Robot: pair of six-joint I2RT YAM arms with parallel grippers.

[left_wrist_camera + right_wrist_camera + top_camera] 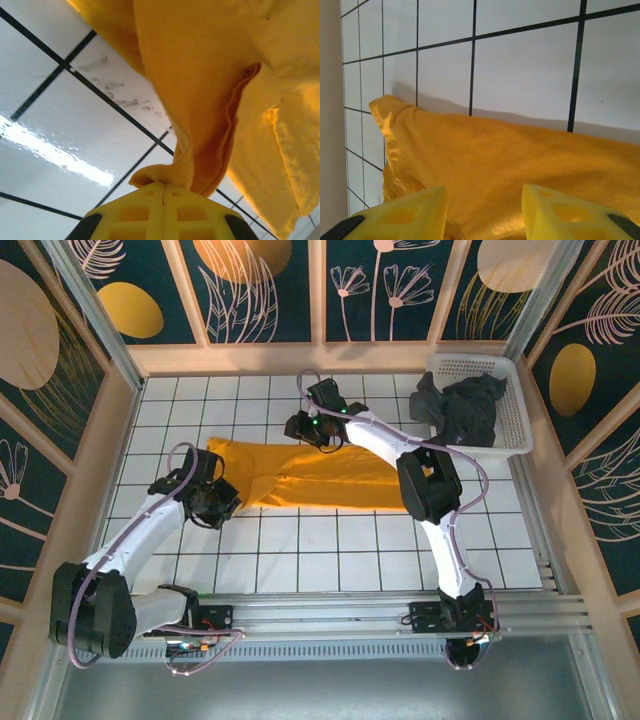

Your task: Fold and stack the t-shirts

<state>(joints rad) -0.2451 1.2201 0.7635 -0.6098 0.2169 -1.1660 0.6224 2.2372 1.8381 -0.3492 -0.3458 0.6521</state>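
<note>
Cloth status: orange t-shirt (330, 485) lies as a long, partly folded band on the tiled worktop (300, 560), left of the white basket (517, 415) and apart from it. Grey t-shirt (465, 410) is heaped inside the basket, with a bit spilling over the basket's left rim.

Left jaws: closed on a bunched fold at the end of the orange shirt farthest from the basket. In the left wrist view the cloth (210, 100) rises from the pinch in soft pleats, clear of the tiles.

Right jaws: apart, set over the shirt's far edge, between the left jaws and the basket. In the right wrist view the cloth (520, 160) lies below the gap; not pinched, as far as I can tell.

Handling judgement:
- Light, limp knit with no stiffness; it sags and pleats from any single hold.
- One-point pinches bunch it, so two spread holds along an edge or at corners should carry a straight fold line.
- Some grip on the smooth tiles is likely low; dragging may shift the whole shirt.
- Not fragile. Main risk is catching two layers or losing the edge.
</note>
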